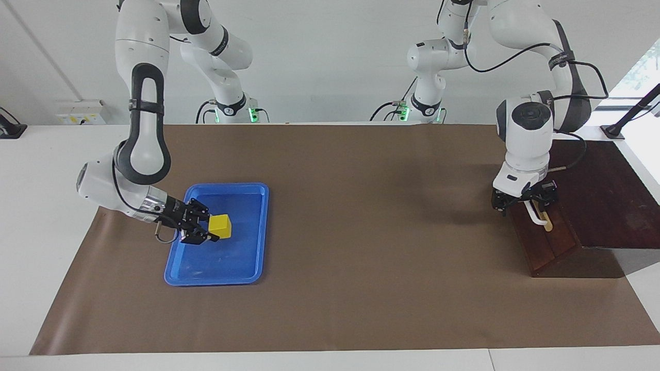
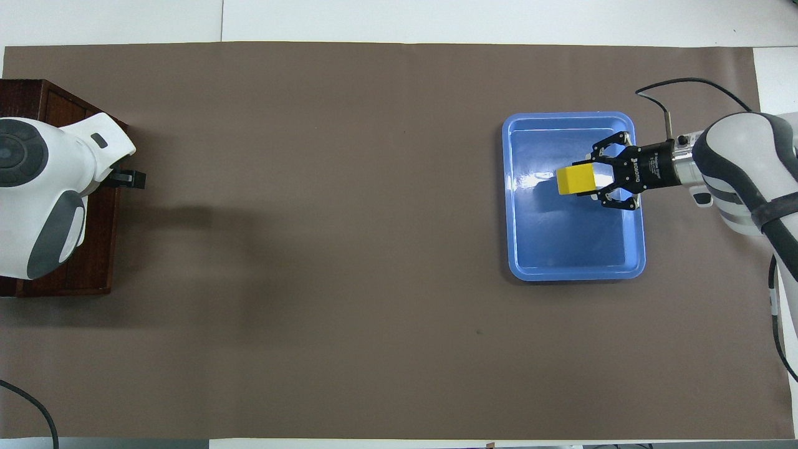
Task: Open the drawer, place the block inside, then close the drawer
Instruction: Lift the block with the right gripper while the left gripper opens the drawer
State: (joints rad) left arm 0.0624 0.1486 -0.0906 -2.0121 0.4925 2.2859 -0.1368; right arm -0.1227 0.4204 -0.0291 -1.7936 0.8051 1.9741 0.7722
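Where white wall backs, brown table cover point(image 1: 361, 247).

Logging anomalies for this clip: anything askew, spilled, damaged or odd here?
Nothing stands out. The right gripper holds the block over the tray, which lies flat. The left gripper is at the handle of the drawer, which looks shut and undamaged.

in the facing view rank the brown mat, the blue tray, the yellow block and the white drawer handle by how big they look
1. brown mat
2. blue tray
3. block, held by the right gripper
4. white handle, partly hidden by the left gripper, so block versus handle is unsure
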